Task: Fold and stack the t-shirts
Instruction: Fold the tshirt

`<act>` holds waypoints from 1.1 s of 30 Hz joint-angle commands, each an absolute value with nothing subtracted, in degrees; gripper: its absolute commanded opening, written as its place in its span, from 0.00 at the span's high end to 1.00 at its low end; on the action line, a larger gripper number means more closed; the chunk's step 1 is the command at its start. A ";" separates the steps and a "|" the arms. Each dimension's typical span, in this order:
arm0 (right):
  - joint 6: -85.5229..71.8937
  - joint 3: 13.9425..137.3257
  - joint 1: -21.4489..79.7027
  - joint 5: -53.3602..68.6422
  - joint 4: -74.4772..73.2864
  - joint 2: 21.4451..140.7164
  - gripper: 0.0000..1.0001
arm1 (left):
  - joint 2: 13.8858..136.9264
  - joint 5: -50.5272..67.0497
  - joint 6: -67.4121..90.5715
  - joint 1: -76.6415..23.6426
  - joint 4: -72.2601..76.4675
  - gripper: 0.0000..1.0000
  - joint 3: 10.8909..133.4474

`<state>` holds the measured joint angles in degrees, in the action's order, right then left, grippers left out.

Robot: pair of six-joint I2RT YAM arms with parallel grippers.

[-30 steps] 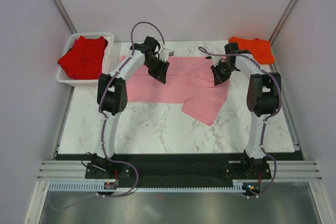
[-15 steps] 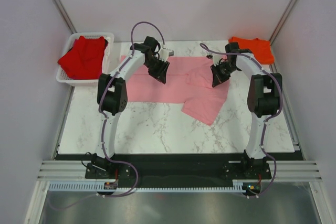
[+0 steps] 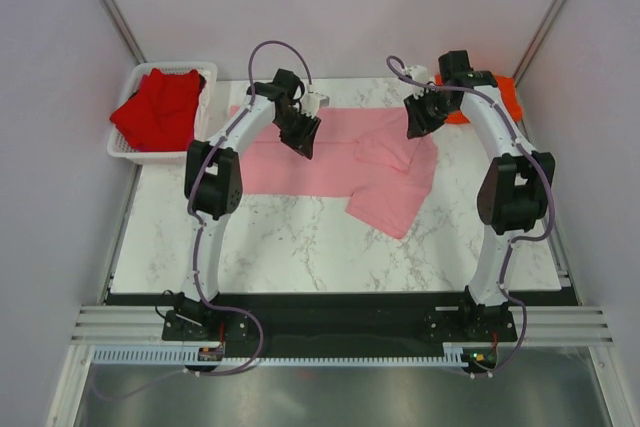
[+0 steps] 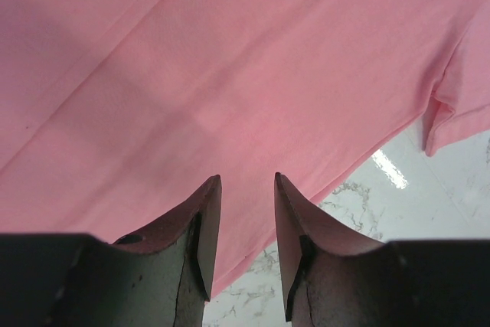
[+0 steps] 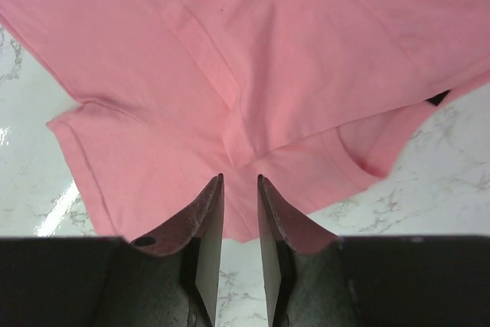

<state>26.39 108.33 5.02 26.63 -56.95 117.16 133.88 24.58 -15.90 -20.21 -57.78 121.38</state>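
Pink shirt (image 3: 330, 162) lies under left gripper (image 4: 241, 183) and right gripper (image 5: 240, 181) (both parted, empty). Only the right wrist view shows its dark tag (image 5: 438, 98).

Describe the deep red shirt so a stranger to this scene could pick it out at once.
Start at the marble table and go to its far left corner, where a white mesh basket sits. The deep red shirt is heaped in it, the only shirt in a basket.

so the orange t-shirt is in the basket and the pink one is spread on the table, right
No: the top external view shows the red t-shirt in the white mesh basket; the orange t-shirt lies at the far right corner. The pink t-shirt is spread on the table.
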 commanded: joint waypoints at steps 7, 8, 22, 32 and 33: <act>36.02 103.37 17.12 23.38 -46.33 116.54 0.72 | 125.34 19.34 -17.05 -16.62 -57.57 0.59 114.98; 36.47 103.36 18.10 22.60 -44.84 117.15 0.72 | 124.90 19.16 -17.14 -16.09 -57.57 0.59 114.18; 36.04 110.65 22.85 17.58 -41.05 128.49 0.70 | 122.78 19.25 -17.84 -8.35 -57.57 0.59 107.41; 35.42 111.36 23.20 16.52 -39.55 131.48 0.69 | 123.22 19.60 -17.93 -7.91 -57.57 0.60 107.14; 35.42 111.44 23.20 16.44 -39.46 131.66 0.69 | 123.31 19.51 -17.84 -7.91 -57.57 0.59 107.14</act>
<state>35.35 108.97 22.94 16.60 -40.93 130.80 125.49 18.92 -16.32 -8.21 -57.76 106.72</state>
